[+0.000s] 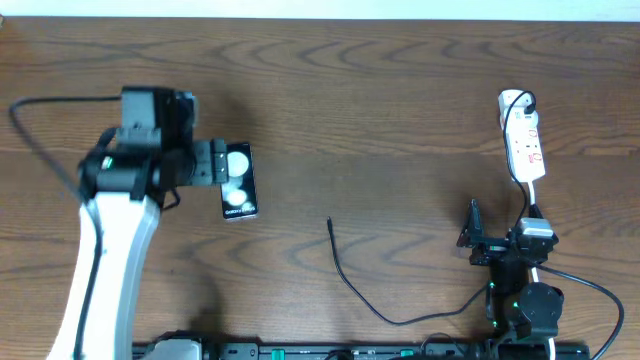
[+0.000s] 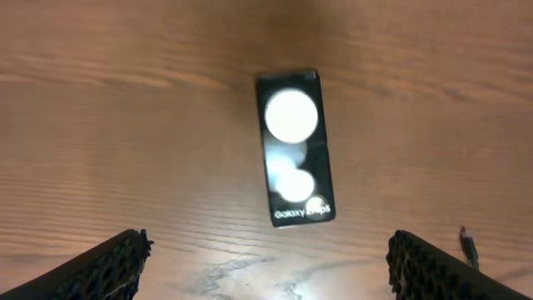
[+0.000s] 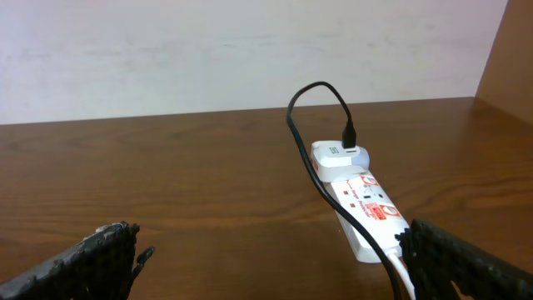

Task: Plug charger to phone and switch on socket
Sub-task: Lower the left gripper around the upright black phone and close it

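Note:
The black phone (image 1: 239, 182) lies flat on the table with two white round reflections on its screen; in the left wrist view (image 2: 294, 147) it lies ahead of the jaws. My left gripper (image 1: 212, 162) is open and empty, just left of the phone, and its two fingertips (image 2: 266, 265) frame bare wood. The thin black charger cable (image 1: 345, 275) runs from a free tip at mid-table to an adapter in the white socket strip (image 1: 523, 135), which also shows in the right wrist view (image 3: 360, 198). My right gripper (image 1: 474, 240) is open and empty (image 3: 271, 258), short of the strip.
The strip's white cord (image 3: 400, 271) and the black cable (image 3: 304, 154) run down toward my right fingers. The wooden table (image 1: 380, 100) ends at a pale wall (image 3: 250, 50) behind. Arm bases and black robot cables (image 1: 600, 290) sit along the front edge.

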Robot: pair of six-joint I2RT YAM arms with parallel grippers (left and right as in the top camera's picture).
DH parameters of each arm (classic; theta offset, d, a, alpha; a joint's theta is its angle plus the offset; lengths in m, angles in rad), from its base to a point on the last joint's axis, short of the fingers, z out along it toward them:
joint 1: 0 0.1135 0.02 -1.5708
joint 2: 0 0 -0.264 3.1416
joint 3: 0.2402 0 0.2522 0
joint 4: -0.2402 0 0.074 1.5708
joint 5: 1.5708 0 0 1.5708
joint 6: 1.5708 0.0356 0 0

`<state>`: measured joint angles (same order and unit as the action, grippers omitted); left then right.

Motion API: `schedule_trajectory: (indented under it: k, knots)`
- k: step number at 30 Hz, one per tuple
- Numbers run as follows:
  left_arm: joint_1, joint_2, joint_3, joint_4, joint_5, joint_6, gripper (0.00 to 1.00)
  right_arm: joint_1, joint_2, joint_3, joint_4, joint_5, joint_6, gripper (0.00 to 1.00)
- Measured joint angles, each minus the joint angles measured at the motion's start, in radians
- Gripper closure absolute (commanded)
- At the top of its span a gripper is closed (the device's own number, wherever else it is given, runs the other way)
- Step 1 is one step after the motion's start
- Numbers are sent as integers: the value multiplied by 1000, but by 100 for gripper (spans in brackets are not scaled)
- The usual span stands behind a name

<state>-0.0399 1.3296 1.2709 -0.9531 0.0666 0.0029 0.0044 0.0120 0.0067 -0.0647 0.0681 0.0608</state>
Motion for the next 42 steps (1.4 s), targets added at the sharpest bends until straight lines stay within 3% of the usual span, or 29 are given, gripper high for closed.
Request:
schedule_trajectory:
  k: [1, 3, 4, 5, 6, 7, 8, 10, 42]
  knots:
    - [0, 36, 2, -2, 13, -1, 25, 0, 0, 0, 0, 0, 0, 1]
    - [0, 93, 2, -6, 28, -3, 75, 0, 0, 0, 0, 0, 0, 1]
    - [0, 124, 2, -6, 35, -5, 78, 0, 0, 0, 0, 0, 0, 1]
    - [0, 148, 2, -3, 39, -6, 77, 0, 0, 0, 0, 0, 0, 1]
    - [0, 170, 2, -2, 41, -6, 47, 0, 0, 0, 0, 0, 0, 1]
    - [0, 189, 2, 1, 42, -4, 24, 0, 0, 0, 0, 0, 0, 1]
    - [0, 204, 2, 3, 44, -3, 11, 0, 0, 0, 0, 0, 0, 1]
    - [0, 232, 2, 7, 49, -3, 4, 0, 0, 0, 0, 0, 0, 1]
    - [-56, 523, -1, 147, 87, -82, 2, 0, 0, 0, 0, 0, 0, 1]
